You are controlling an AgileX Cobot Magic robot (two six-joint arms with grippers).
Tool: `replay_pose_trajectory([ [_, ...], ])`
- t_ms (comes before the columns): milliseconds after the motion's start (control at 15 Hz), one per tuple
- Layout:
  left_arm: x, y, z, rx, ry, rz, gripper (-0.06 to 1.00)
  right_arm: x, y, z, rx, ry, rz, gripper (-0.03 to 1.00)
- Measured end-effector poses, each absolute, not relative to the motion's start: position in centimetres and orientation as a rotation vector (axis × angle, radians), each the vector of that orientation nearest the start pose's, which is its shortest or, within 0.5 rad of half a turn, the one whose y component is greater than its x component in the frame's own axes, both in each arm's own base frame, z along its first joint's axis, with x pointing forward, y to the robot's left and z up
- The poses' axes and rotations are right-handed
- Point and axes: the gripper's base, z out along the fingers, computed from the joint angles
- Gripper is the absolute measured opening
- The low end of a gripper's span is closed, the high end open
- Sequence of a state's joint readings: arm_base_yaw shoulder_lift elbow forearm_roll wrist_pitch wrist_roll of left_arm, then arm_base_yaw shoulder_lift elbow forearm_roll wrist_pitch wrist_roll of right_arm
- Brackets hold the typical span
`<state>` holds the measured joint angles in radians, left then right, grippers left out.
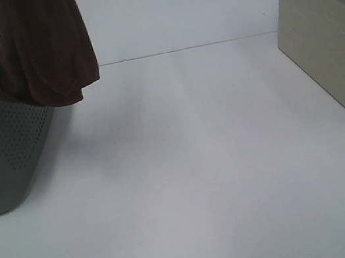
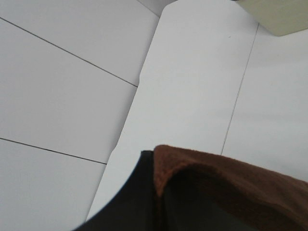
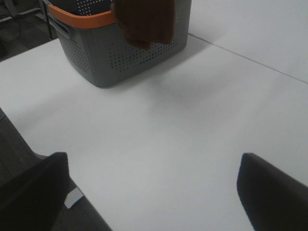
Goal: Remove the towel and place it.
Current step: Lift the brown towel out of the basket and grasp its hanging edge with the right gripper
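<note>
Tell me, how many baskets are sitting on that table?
2: a grey basket at the table's left edge, by the hanging brown towel, and a beige bin at the right edge. More may be hidden.

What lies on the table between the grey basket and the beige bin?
Nothing: in the exterior high view, the white table between the grey basket and the beige bin is bare. The towel hangs by the basket.
</note>
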<state>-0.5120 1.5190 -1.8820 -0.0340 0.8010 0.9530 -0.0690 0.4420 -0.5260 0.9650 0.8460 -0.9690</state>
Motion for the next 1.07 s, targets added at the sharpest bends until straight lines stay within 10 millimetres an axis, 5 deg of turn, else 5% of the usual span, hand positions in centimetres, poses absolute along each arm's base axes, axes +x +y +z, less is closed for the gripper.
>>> replay_pose_trajectory([
  [200, 29.1, -20.7, 49.3, 1.183, 1.413, 0.105, 0.0, 10.3, 5.1, 31.5, -0.49, 1.822, 0.55, 0.83],
  [1067, 31.9, -28.5, 42.8, 1.205, 1.56, -0.07, 0.0, 17.2, 5.5, 28.9, -0.57, 1.813, 0.673, 0.8],
])
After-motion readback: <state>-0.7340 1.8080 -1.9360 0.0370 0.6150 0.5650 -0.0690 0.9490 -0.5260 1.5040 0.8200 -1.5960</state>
